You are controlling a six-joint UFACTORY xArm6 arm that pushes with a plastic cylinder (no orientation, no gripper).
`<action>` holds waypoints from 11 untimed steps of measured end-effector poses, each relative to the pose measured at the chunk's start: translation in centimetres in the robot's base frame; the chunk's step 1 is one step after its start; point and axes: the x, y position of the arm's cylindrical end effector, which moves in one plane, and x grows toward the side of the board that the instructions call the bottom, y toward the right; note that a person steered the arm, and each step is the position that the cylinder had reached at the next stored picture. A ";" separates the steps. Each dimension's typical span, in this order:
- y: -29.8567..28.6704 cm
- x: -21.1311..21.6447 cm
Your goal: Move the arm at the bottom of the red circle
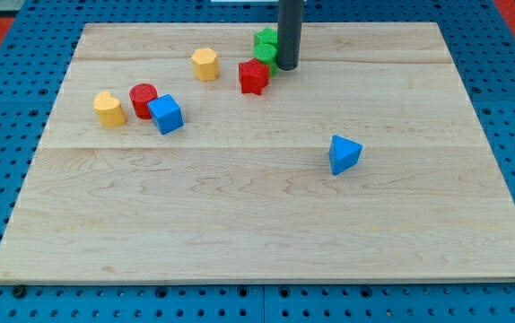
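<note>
Blue pegboard is seen round a pale wooden desk [266,242], on which all the blocks lie.

Taken from the view's left: a yellow block [109,109], rounded on top, is set nearest the left edge. Just beside it, at its 3 o'clock, the red circle [143,99] is found, a short cylinder, and this is the task's thing. A blue cube [165,114] is pressed against the red circle at about 4 o'clock. Further on, at 2 o'clock from the circle, a yellow hexagonal block [205,64] is placed. A red star-like block [253,76] follows, with a green block [265,47] at its 1 o'clock, partly hidden. My tip [288,68] is seen resting on the desk just at 3 o'clock of the red star-like block, close against the green one. Well apart, a blue pyramid-like block [344,154] is left alone.

No pincer is fitted; nothing is held, only the bare rod.

To do the step well, it is judged that the tip should be carried down and leftward, passing at 6 o'clock of the red star-like block and the blue cube, then brought up beneath the circle, so that nothing is nudged.
</note>
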 end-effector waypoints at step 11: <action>-23.1 13.4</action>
